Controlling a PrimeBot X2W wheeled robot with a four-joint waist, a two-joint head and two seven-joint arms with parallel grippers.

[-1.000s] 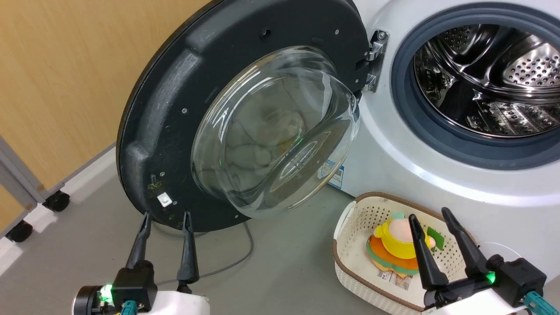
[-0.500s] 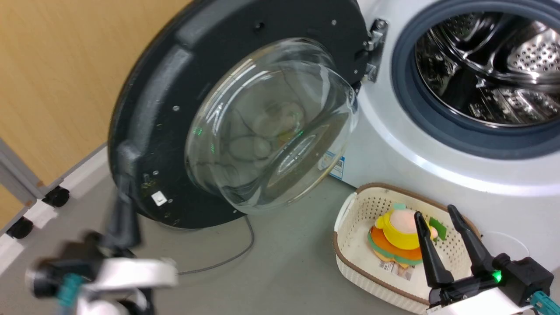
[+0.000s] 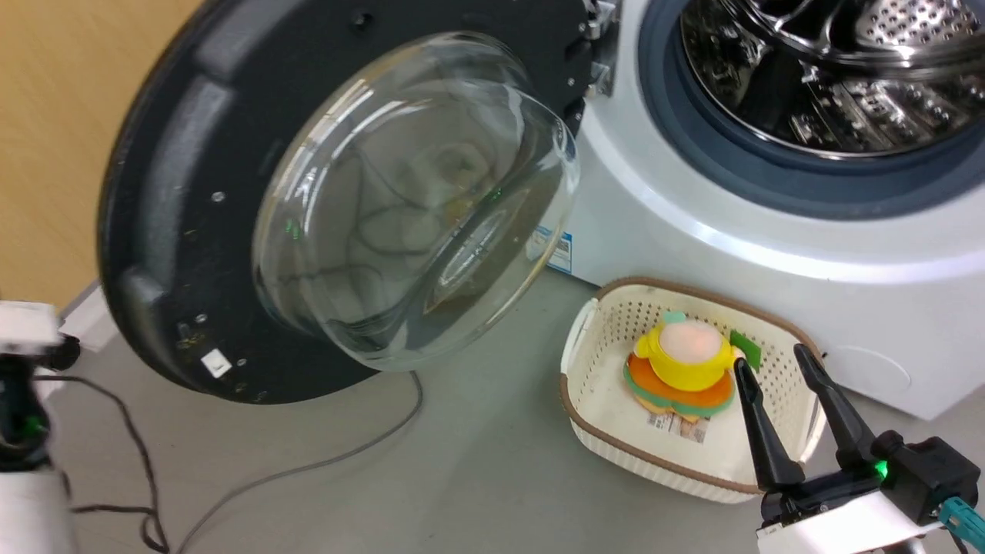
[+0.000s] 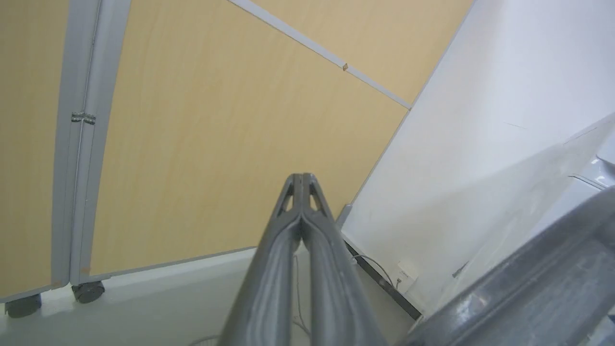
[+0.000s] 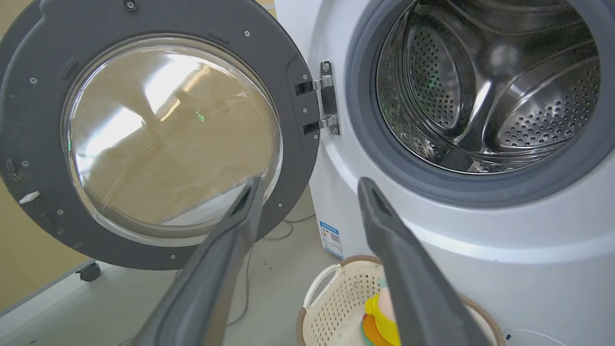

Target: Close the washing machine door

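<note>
The left gripper (image 4: 301, 178) has its fingers pressed together, pointing at a wood-toned wall panel (image 4: 192, 144); the grey curved edge beside it is perhaps the door's rim. The washing machine door (image 3: 154, 192) stands swung wide open, hinged on the left of the washing machine (image 3: 692, 231), whose drum (image 3: 831, 77) is exposed. On the floor (image 3: 477, 477) before the machine sits a white basket (image 3: 616, 454) holding a yellow toy (image 3: 685, 354); the right gripper (image 3: 769, 360), fingers apart and empty, hovers over its right side.

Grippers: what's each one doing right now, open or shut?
Left gripper: shut, fingers pressed together, holding nothing.
Right gripper: open, holding nothing.
</note>
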